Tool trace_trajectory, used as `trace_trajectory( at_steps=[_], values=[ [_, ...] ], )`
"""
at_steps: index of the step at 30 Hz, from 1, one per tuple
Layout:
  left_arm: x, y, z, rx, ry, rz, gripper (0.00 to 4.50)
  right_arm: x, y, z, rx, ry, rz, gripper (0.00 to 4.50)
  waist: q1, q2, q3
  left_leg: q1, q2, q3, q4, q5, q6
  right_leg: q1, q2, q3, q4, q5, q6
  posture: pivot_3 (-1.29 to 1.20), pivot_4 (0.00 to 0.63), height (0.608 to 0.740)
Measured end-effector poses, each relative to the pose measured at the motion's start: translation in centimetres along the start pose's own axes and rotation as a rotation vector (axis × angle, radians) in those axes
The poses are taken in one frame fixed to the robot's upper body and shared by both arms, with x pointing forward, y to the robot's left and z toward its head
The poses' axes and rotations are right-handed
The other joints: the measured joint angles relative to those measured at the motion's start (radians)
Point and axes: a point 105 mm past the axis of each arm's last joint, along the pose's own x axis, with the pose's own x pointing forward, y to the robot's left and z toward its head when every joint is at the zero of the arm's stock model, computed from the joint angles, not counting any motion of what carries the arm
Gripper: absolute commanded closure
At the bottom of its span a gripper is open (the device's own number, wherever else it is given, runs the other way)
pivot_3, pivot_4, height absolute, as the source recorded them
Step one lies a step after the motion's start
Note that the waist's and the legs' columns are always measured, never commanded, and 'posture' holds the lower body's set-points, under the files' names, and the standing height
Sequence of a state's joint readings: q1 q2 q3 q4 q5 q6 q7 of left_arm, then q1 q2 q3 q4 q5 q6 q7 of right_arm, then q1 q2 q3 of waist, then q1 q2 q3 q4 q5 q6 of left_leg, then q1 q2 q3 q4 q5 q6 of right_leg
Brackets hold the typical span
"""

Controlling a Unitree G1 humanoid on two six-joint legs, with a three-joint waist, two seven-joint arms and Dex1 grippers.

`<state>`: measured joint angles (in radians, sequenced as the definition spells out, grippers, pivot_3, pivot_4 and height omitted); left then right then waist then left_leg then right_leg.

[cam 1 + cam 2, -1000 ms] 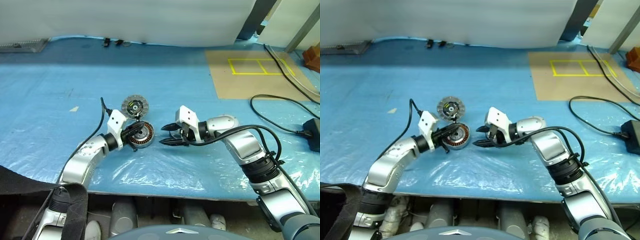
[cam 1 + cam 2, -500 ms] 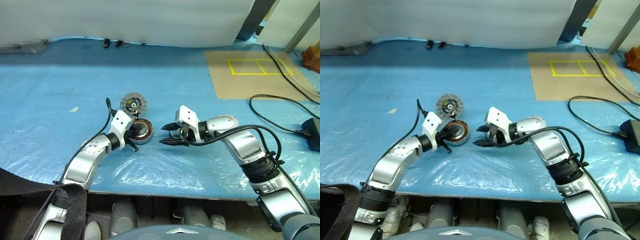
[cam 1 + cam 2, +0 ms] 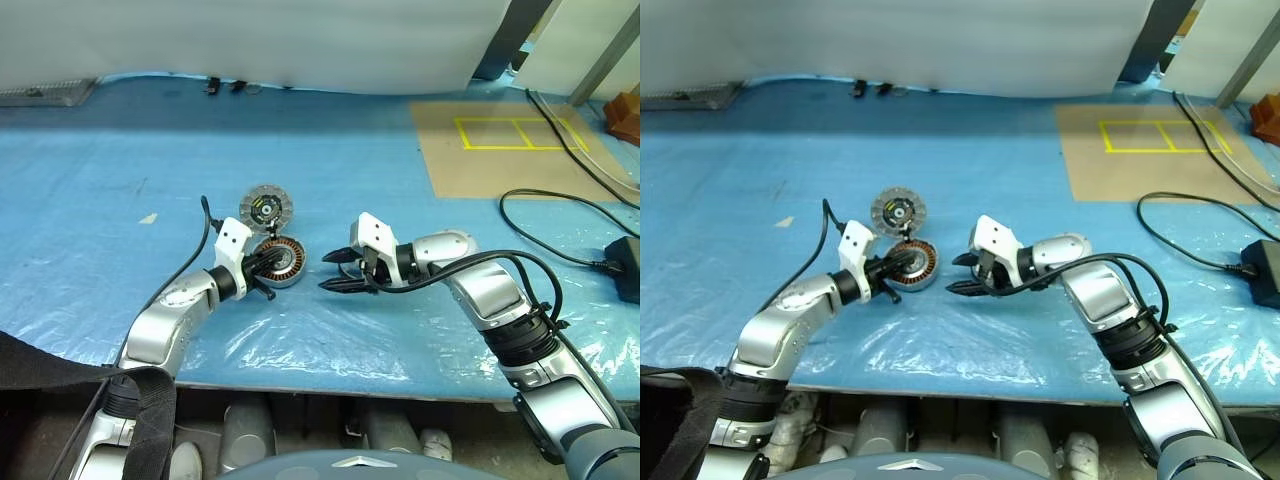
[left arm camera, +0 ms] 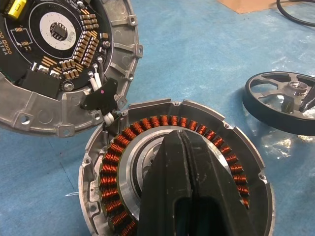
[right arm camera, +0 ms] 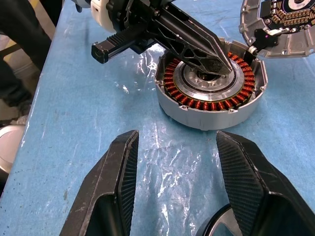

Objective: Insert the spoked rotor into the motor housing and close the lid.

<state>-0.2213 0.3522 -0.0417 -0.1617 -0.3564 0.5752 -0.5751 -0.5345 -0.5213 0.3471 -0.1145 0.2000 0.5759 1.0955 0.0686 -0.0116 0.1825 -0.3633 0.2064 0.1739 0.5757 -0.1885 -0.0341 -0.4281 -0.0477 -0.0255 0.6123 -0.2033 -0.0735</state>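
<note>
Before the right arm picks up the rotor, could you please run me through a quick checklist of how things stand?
1. Motor housing open, windings exposed: ok.
2. Lid off, lying beside the housing with its circuit face up: ok.
3. Left gripper shut, tips on the housing's central hub, blocking insertion: not ok.
4. Right gripper open, holding nothing: ok.
5. Spoked rotor lying flat on the blue sheet beside the housing, free to grasp: ok.
6. Housing fixed against sliding: cannot tell.
</note>
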Motion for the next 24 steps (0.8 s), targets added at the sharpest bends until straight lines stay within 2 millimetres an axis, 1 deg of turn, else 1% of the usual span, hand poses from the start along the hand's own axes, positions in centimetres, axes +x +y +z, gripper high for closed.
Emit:
trace_trajectory(
  at_steps=[10, 16, 24],
  values=[
    [0.20, 0.03, 0.66, -0.045, -0.004, -0.003, 4.49, 0.01, -0.01, -0.02, 0.000, 0.001, -0.001, 1.99, 0.000, 0.000, 0.000, -0.001, 0.000, 0.000, -0.001, 0.000, 0.000, 0.000, 0.000, 0.000, -0.002, 0.000, 0.000, 0.00, 0.150, 0.740],
    [0.19, 0.13, 0.58, -0.046, 0.002, 0.006, 4.49, 0.01, -0.03, -0.05, 0.000, 0.003, -0.003, 1.99, 0.000, 0.000, 0.000, -0.002, 0.000, 0.000, -0.003, 0.000, 0.000, 0.000, 0.000, -0.001, -0.004, 0.000, 0.000, 0.00, 0.150, 0.740],
    [0.65, 0.62, 0.56, 0.025, 0.043, 0.048, 4.49, 0.00, -0.06, -0.06, -0.001, 0.004, -0.005, 1.99, 0.000, 0.000, 0.000, -0.001, 0.000, 0.000, -0.003, 0.000, 0.000, 0.000, 0.000, -0.001, -0.004, 0.000, 0.000, 0.00, 0.150, 0.740]
  ],
)
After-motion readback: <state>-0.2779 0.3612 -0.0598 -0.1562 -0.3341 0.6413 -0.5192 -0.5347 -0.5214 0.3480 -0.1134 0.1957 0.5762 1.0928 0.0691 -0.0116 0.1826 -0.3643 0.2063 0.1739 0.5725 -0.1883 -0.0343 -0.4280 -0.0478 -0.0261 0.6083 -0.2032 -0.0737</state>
